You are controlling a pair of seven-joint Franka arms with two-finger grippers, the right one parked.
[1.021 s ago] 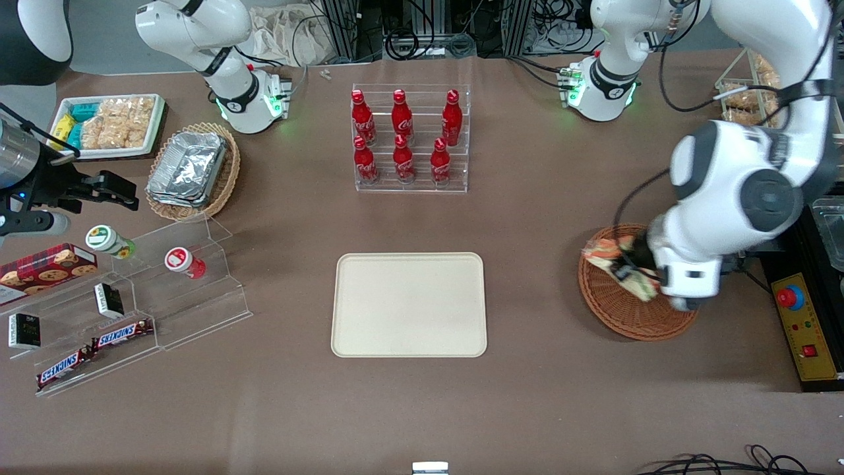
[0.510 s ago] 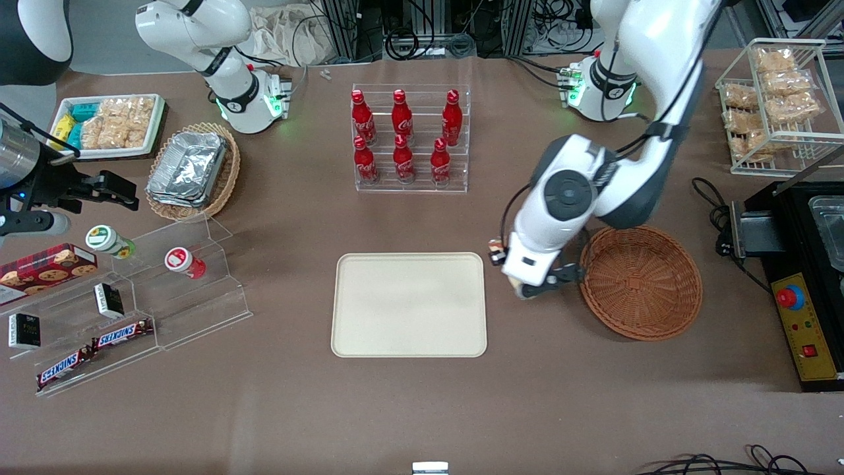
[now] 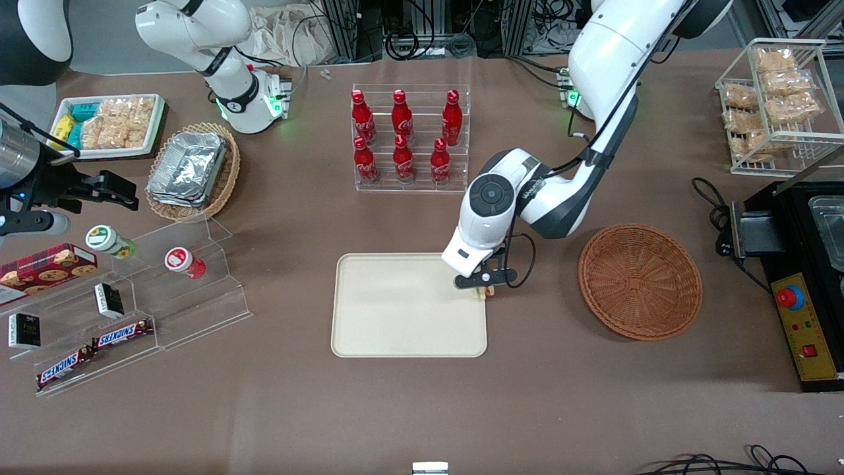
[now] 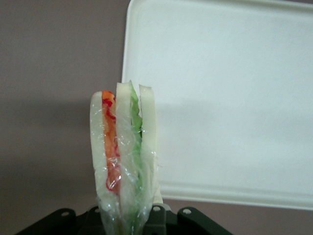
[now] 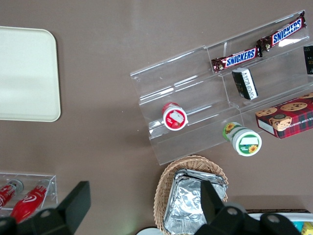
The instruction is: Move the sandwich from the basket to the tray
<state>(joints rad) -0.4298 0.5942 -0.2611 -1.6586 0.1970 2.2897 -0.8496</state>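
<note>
Sandwich (image 4: 124, 161), film-wrapped, stands upright with the gripper's (image 3: 486, 287) jaws closed on its lower end, above the tray's (image 3: 395, 330) edge nearest the basket (image 3: 639, 282), which sits on the brown table (image 3: 422, 409) beside the tray; a rack of red bottles (image 3: 409, 135) stands farther from the front camera than the tray

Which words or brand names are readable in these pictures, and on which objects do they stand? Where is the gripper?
"SNICKERS": two chocolate bars on the acrylic shelf.
Script on the red bottles: too small to read.
Small dark boxes: print unreadable.
The gripper, holding the sandwich over the tray edge, shows no text.
</note>
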